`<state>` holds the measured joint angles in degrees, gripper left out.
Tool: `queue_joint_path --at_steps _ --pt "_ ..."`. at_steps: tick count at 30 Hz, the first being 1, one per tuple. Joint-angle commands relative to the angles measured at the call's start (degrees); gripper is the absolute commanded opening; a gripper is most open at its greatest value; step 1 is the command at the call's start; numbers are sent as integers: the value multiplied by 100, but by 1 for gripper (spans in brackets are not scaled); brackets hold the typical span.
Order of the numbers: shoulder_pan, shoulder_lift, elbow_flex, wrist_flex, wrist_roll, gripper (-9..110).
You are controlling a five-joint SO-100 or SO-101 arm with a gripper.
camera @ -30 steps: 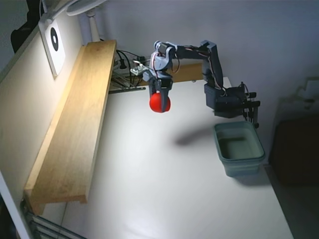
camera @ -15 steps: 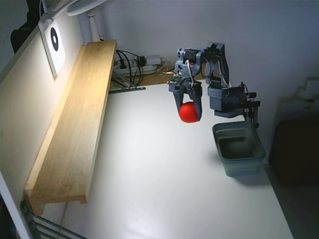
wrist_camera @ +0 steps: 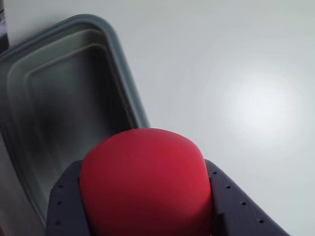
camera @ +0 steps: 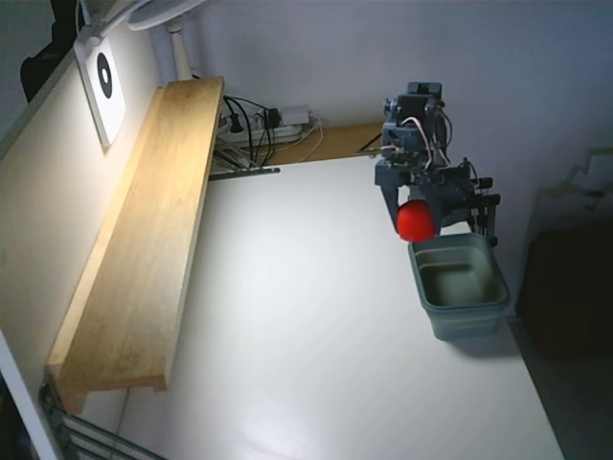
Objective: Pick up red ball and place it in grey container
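My gripper (camera: 418,217) is shut on the red ball (camera: 416,221) and holds it in the air just above the far left rim of the grey container (camera: 460,285), which stands empty on the white table at the right. In the wrist view the red ball (wrist_camera: 146,183) fills the lower middle between the two dark fingers (wrist_camera: 231,201), and the grey container (wrist_camera: 59,103) lies below at the left, its rim under the ball's edge.
A long wooden shelf (camera: 144,240) runs along the left wall. A power strip and cables (camera: 263,125) lie at the back. The table's right edge (camera: 522,364) is close beside the container.
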<state>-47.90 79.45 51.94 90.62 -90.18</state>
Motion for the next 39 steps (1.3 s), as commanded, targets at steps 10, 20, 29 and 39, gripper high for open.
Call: queue_joint_path --at_steps 10,20,29,39 --pt "-972 151 -230 70 18 23" --pt "-972 151 -230 70 18 23" --pt "-972 151 -230 70 18 23" --pt "-972 151 -230 70 18 23"
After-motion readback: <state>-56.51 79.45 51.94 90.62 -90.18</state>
